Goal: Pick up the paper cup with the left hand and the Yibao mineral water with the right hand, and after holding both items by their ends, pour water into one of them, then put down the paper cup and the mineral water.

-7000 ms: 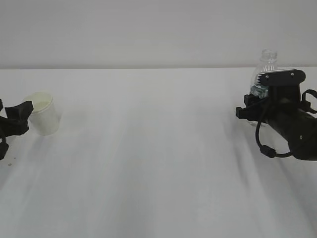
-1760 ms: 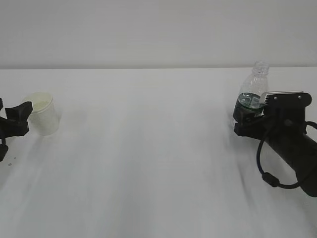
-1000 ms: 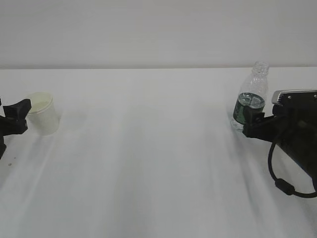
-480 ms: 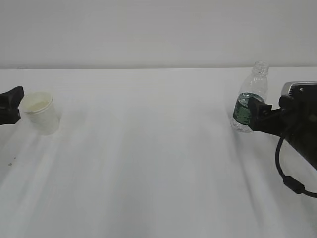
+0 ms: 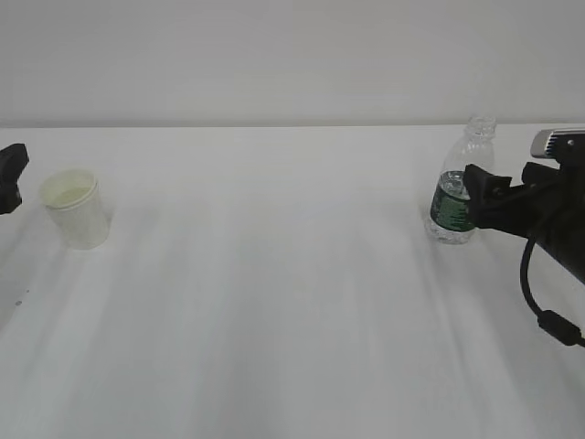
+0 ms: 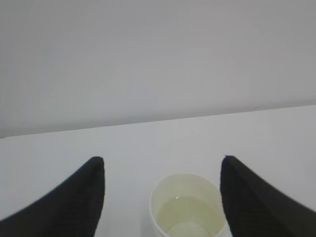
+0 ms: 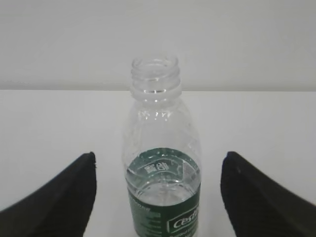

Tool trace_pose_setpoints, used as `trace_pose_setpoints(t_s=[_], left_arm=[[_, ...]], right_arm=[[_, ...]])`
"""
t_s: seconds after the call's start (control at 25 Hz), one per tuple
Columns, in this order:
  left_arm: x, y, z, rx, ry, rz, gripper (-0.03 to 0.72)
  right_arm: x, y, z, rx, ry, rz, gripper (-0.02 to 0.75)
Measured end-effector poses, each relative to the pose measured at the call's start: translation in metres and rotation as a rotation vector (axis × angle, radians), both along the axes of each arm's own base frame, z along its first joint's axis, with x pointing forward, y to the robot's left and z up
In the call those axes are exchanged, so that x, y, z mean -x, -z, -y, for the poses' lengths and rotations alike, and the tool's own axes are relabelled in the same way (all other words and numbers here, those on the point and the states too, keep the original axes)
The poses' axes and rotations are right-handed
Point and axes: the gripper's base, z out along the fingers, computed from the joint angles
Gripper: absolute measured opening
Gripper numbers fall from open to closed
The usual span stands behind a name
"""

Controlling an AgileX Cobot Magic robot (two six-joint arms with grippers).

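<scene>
Starting on the left: the left end effector [image 6: 160, 197] is spread wide, and the paper cup [image 5: 77, 208] sits upright on the counter [image 5: 274, 302] between the two fingers but clear of both. There's a bit of liquid in the bottom of it, so the pour looks done and I'd say you're in the put-down and back-off step. In the exterior view only the tip of that arm shows, just left of the cup, not touching. Pull straight away from the cup and don't swing sideways, because a light paper cup will tip if a finger clips the rim.

Well to the right of the cup, the Yibao mineral water [image 5: 460, 196] stands upright, no cap, water sitting around the top of the green label. The right end effector [image 7: 158, 197] is also wide, fingers either side of the bottle with a gap on both. One fingertip looks very near the bottle in the exterior view, so retreat in line with the fingers there too.
</scene>
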Motion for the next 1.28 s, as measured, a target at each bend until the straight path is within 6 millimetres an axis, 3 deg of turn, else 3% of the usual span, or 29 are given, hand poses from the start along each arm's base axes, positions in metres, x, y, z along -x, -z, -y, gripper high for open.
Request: trace_pose_setpoints(t_s=[0.44,1.28], left_arm=[[0.011,-0.024,-0.001,0.019,-0.009,0.004,0.519],[0.029,-0.046,-0.002,0.068,-0.028,-0.043,0.519]], right_arm=[[0.008,-0.021,0.001,0.032,-0.015,-0.012,0.592],[0.026,-0.061,0.003,0.077,-0.035,-0.005,0.592]])
